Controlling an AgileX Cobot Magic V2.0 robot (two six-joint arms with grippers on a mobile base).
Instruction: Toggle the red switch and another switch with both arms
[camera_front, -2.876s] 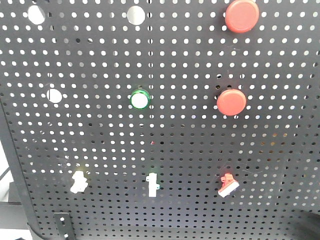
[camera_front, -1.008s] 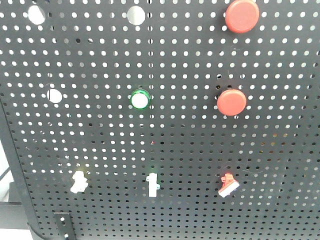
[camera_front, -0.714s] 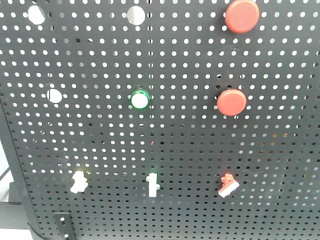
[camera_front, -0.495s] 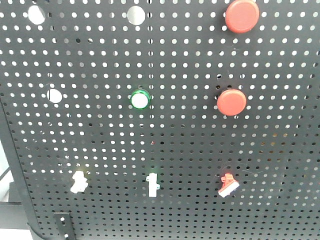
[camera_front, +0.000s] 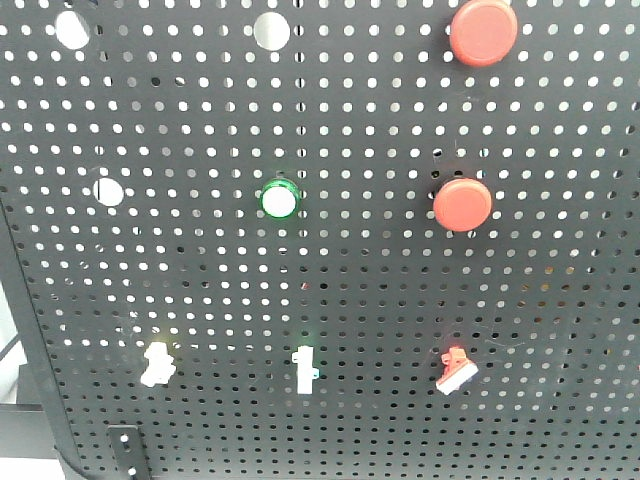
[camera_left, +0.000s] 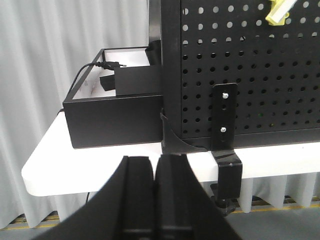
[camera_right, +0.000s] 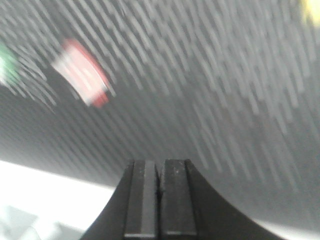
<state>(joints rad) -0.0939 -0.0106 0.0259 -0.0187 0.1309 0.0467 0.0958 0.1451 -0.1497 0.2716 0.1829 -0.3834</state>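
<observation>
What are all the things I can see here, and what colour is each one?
Pegboard: one, black with many small holes, fills the front view.
Round red push buttons: two, right side, one above the other.
Green-ringed round button: one, white centre, middle.
Red switch: one, white lever, bottom right.
Pale yellow switch: one, white lever, bottom left.
Green-based toggle: one, slim and white, bottom middle.
Black box: one, a cable plugged in, on the table left of the board.
White table: one, under the board.
Black clamp bracket: one, at the board's foot.
Left tool: black, shut.
Right tool: black, shut, its view blurred.
</observation>
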